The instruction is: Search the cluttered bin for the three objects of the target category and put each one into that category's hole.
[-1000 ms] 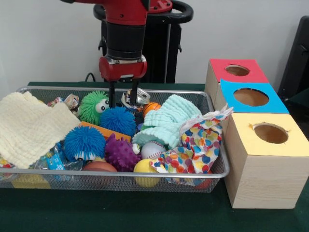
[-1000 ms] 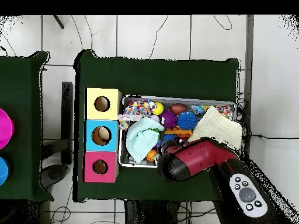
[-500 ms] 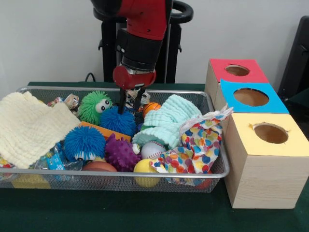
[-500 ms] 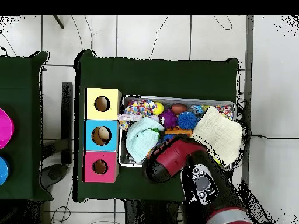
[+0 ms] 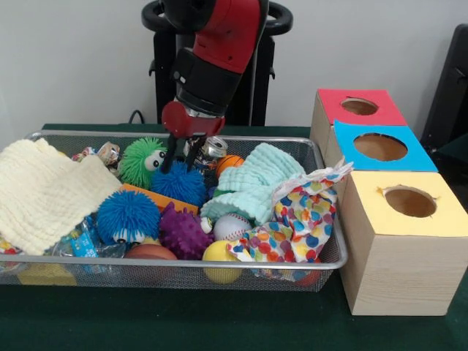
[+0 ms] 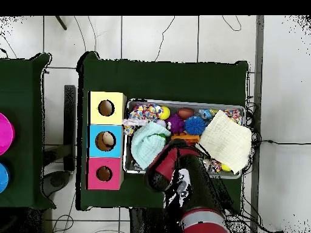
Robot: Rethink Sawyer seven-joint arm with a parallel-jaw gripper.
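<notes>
Red and black, my arm leans into the wire bin [image 5: 322, 265] with its pincer [image 5: 180, 157] released, fingers spread just above the dark blue spiky ball [image 5: 179, 183]. Touching or not, I cannot tell. Right behind the pincer I see a silver can [image 5: 213, 148], and beside that a small orange basketball [image 5: 229, 162]. To its left sits a green fuzzy ball [image 5: 140, 161]; nearer the camera a purple spiky ball [image 5: 183, 232] and a baseball [image 5: 232, 226]. Three boxes stand well off to the right on the green surface [image 5: 219, 322]: red [image 5: 356, 107], blue [image 5: 380, 147], yellow [image 5: 406, 203], each with a hole
</notes>
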